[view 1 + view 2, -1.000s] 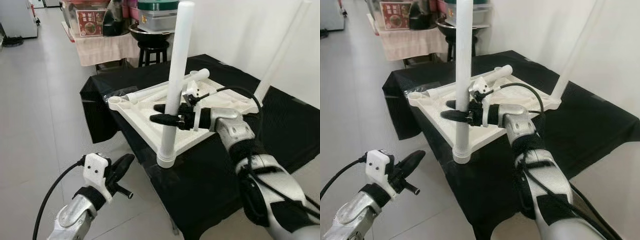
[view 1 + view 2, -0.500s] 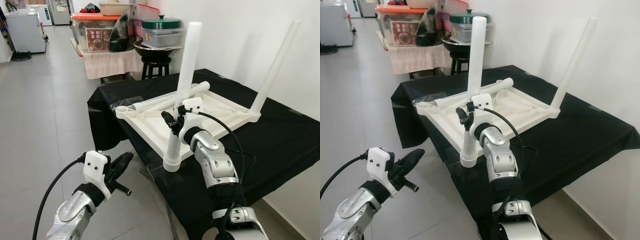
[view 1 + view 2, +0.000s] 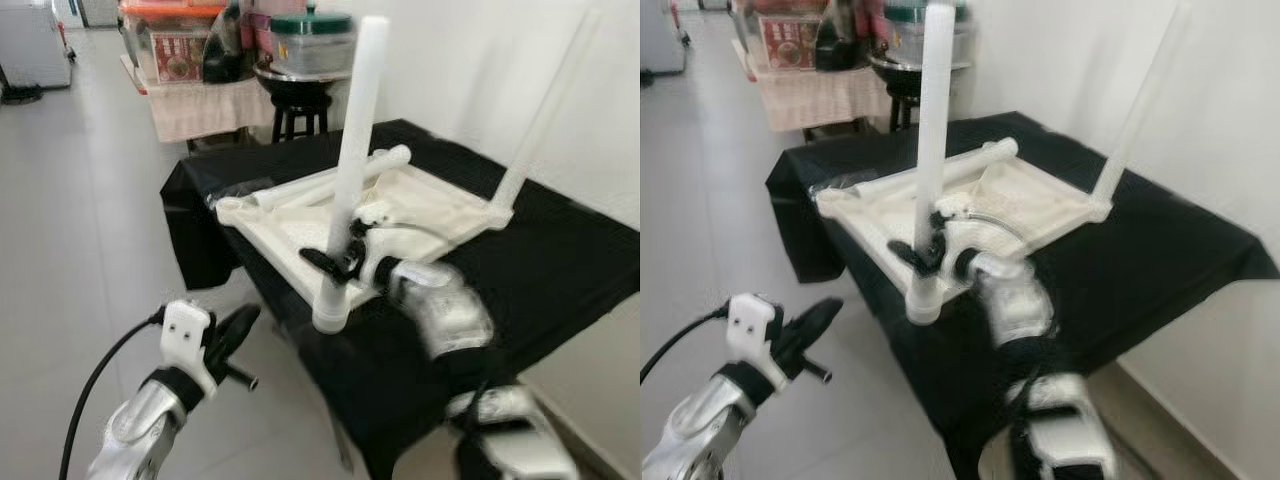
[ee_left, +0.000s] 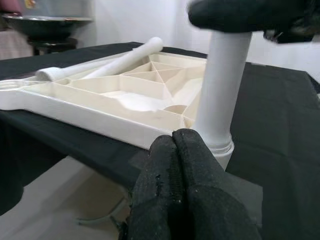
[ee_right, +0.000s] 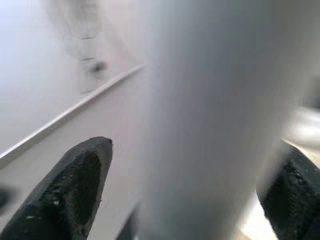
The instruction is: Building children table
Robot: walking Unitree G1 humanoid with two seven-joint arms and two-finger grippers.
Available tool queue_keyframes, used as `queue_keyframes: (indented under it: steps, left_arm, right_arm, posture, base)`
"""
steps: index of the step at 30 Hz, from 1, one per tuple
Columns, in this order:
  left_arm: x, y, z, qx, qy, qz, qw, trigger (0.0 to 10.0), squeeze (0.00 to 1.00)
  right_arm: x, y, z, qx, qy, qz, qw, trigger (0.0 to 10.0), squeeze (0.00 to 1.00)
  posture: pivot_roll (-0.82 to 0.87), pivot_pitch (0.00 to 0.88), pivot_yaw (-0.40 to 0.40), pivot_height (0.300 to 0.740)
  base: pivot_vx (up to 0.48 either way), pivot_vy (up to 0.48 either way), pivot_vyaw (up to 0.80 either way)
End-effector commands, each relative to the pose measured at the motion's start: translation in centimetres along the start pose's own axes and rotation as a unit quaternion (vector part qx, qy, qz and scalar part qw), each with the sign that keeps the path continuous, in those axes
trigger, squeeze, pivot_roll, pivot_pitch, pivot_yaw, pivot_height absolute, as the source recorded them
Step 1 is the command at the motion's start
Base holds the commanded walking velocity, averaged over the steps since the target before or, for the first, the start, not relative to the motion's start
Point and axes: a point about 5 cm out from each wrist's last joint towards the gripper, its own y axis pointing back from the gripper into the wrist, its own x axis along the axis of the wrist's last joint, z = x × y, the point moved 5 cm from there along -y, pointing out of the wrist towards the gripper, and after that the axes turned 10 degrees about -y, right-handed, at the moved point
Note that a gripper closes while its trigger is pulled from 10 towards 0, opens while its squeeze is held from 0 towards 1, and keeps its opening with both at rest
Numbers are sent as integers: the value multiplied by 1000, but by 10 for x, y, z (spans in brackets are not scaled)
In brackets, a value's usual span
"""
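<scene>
Presently the right claw (image 3: 335, 264) straddles the upright white plastic table leg (image 3: 347, 170) with fingers spread, ungripped, the left claw (image 4: 182, 200) closed; a sideways knock could unseat the leg from the overturned white tabletop (image 3: 290, 225) on the black-draped desk (image 3: 560, 250).

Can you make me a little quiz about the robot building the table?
1. True or false: the white tabletop lies upside down on the black cloth.
2. How many legs stand upright in its corners? A one, B two, C four.
3. Which hand is around the near leg?

Key: 1 true. 2 B; two more legs lie on the tabletop. 3 the right hand; the left hand hangs shut below the table edge.
</scene>
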Motion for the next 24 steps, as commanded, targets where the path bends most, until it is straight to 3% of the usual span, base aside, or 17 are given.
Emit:
queue_keyframes:
  steps: [1, 9, 10, 11, 17, 23, 24]
  left_arm:
    - [1, 0, 2, -2, -1, 0, 1000, 10000, 0]
    - [2, 3, 5, -3, 2, 1, 1000, 10000, 0]
    - [2, 3, 5, -4, 2, 1, 1000, 10000, 0]
    - [2, 3, 6, -4, 3, 1, 1000, 10000, 0]
    - [2, 4, 7, -4, 4, 0, 1000, 10000, 0]
    - [2, 5, 7, -5, 6, 0, 1000, 10000, 0]
    - [2, 5, 7, -5, 8, 0, 1000, 10000, 0]
  right_arm:
    - [-12, -1, -9, 77, 18, -34, 996, 10000, 0]
    - [4, -6, -5, 130, 4, -41, 991, 10000, 0]
    - [7, -7, -5, 135, -5, -36, 990, 5765, 0]
    - [10, -7, -4, 138, -14, -30, 990, 392, 0]
    - [10, 1, -7, 193, -31, -33, 980, 0, 0]
    - [3, 7, 2, 178, -31, -42, 983, 0, 0]
    - [-3, 11, 10, 149, -20, -41, 988, 0, 0]
  posture:
    - [68, 0, -65, 740]
    - [80, 0, -70, 740]
    - [81, 0, -70, 740]
    - [84, 0, -71, 740]
    - [86, 0, -69, 740]
    - [77, 0, -64, 740]
    - [66, 0, -59, 740]
  base:
    - [0, 0, 0]
    - [0, 0, 0]
    - [0, 0, 0]
    - [0, 0, 0]
    - [0, 0, 0]
    - [0, 0, 0]
    - [0, 0, 0]
